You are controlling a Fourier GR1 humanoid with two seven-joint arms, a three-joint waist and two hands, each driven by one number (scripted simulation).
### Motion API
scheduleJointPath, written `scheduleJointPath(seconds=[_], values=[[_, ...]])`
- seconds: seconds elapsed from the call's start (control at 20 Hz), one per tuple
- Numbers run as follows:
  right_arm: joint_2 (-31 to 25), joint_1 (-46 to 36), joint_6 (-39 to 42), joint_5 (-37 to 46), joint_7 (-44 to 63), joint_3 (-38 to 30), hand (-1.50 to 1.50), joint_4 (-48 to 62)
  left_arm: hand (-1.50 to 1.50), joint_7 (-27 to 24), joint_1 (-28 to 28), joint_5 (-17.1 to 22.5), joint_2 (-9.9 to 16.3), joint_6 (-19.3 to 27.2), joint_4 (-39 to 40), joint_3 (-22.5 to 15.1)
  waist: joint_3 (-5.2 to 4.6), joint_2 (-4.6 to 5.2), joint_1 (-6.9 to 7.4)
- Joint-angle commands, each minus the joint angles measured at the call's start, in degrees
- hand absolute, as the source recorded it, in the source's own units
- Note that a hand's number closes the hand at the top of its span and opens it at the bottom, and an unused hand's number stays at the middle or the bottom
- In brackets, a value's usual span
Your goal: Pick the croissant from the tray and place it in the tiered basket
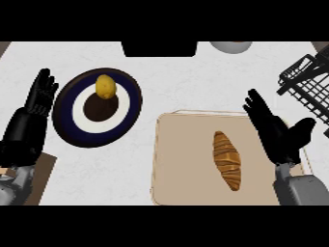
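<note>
Head view. Both grey forearms enter from the lower edge, nearest the lens. Right hand (279,132) sits over the right margin of the tray (185,159), fingers straight and spread, thumb splayed out to its right, nothing held. Palm seems turned toward the croissant, though the angle is hard to be sure of.

Croissant (227,160) lies just left of the right hand, lengthwise on the tray, its long axis running roughly parallel to the fingers. Hand and pastry are apart; a strip of bare tray shows between them. No contact yet.

Tiered basket (316,94), black wire, stands beyond and to the right of the right hand, past the fingertips, partly cut off by the frame edge. Which tier is open to receive cannot be told from this angle.

Left hand (35,113) is at the far left, open, fingers up, resting. Just right of it is a dark round plate (65,108) carrying a small yellow fruit (105,86), likely a lemon. Neither belongs to the task.

Step in hand, as judged: approach, pre-grasp. Pick not yet made, croissant not lifted.

Next move calls for the right hand to shift left and down until fingers and thumb bracket the pastry across its narrow width, then close. Thumb must swing round from the outer side first. After that, lift clear of the tray and carry forward-right to the basket.
</note>
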Motion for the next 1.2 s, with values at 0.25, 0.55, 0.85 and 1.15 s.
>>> scheduleJointPath(seconds=[0.25,0.55,0.85,1.15], values=[[-9.4,-3.9,-9.2,5.9,-9.0,-13.2,1.5,-13.0,0.0,4.7,11.7,1.6,-2.9,3.1,8.6,-3.8,0.22,0.38,-0.86],[1.9,7.0,-28.7,4.7,-9.2,-24.1,-1.5,-9.7,0.0,7.0,12.4,2.4,-4.0,3.6,7.2,-5.3,0.49,0.73,-2.21],[0.0,15.4,-22.6,6.9,-4.7,-17.0,-1.5,-22.2,0.0,8.0,12.9,2.0,-4.9,4.8,6.1,-6.3,0.12,0.35,-1.31],[-10.2,23.2,-13.3,13.9,9.0,-7.9,-1.5,-25.7,0.0,9.8,11.3,1.5,-3.3,4.6,5.7,-6.1,-0.4,1.0,-0.36]])
